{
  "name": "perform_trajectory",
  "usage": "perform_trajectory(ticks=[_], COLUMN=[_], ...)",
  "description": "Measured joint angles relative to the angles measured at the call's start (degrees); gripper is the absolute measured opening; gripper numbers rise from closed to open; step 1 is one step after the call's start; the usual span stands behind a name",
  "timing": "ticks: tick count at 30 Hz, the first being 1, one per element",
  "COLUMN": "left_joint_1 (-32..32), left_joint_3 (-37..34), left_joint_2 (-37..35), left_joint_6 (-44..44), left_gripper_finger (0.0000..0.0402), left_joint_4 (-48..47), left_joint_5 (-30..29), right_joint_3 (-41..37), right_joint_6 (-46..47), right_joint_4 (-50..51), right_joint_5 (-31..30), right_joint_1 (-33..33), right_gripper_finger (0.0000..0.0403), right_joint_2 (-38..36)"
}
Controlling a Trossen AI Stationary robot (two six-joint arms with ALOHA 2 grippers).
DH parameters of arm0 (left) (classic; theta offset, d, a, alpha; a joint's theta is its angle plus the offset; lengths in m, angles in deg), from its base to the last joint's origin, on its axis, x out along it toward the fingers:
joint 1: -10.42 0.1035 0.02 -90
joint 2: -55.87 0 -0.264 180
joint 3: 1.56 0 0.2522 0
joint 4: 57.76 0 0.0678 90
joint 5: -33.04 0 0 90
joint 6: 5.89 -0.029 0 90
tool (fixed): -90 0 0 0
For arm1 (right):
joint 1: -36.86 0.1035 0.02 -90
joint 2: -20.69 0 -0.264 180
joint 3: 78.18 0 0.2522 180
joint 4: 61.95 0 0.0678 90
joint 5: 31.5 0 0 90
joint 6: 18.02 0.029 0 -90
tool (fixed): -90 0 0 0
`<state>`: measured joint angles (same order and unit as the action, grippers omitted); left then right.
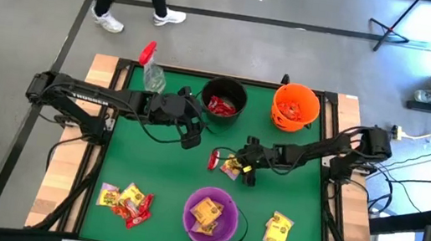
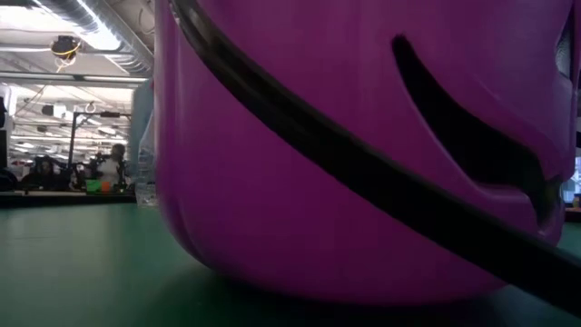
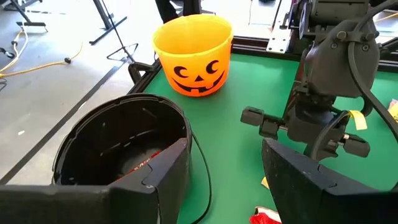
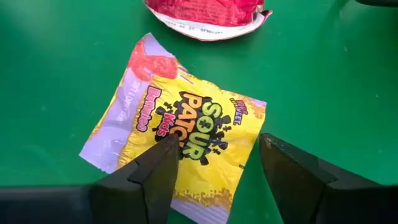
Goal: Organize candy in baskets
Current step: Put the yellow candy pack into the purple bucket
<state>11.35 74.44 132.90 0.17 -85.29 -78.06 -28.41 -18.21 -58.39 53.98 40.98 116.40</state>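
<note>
— Where do the claws stand over the green worktop [image 1: 290,190]?

— The right claw [image 4: 214,165] hangs low near the worktop's centre, fingers spread on either side of a yellow packet [image 4: 186,140] lying flat, with a red packet [image 4: 205,12] just beyond it. The left claw [image 3: 227,171], also spread and empty, hovers beside the black bucket [image 1: 223,100] at the far edge.

— And the candy?

— Red packets lie in the black bucket and in the orange bucket [image 1: 295,106] beside it at the far edge; yellow ones sit in the purple bucket [image 1: 211,216] at the near edge. A loose cluster [image 1: 126,201] lies toward the near left corner, one yellow packet [image 1: 278,230] right of the purple bucket. A spray bottle [image 1: 152,69] stands by the far left corner.
</note>
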Motion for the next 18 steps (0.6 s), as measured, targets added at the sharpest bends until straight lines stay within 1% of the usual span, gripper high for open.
perform_trajectory(ticks=[3,5,11,14,16,18], left_joint_1=[0.0,0.0,0.02,0.0,0.0,0.0], left_joint_3=[0.0,0.0,0.0,0.0,0.0,0.0], left_joint_2=[0.0,0.0,0.0,0.0,0.0,0.0], left_joint_6=[0.0,0.0,0.0,0.0,0.0,0.0], left_gripper_finger=[0.0192,0.0192,0.0192,0.0192,0.0192,0.0192], left_joint_4=[0.19,0.17,0.15,0.15,0.12,0.12], left_joint_5=[0.0,0.0,0.0,0.0,0.0,0.0], right_joint_3=[0.09,0.09,0.86,2.24,3.15,4.04], right_joint_6=[0.02,-0.01,-0.26,-0.17,-0.21,-0.19], right_joint_4=[0.15,0.2,1.59,3.82,6.43,8.6], right_joint_5=[0.06,0.28,1.8,2.15,2.07,1.88], right_joint_1=[0.0,0.04,0.04,-0.02,-0.02,-0.02], right_gripper_finger=[0.0202,0.0175,0.0069,0.0019,0.0006,0.0011], right_joint_2=[0.37,0.29,0.19,0.16,-0.23,-0.83])
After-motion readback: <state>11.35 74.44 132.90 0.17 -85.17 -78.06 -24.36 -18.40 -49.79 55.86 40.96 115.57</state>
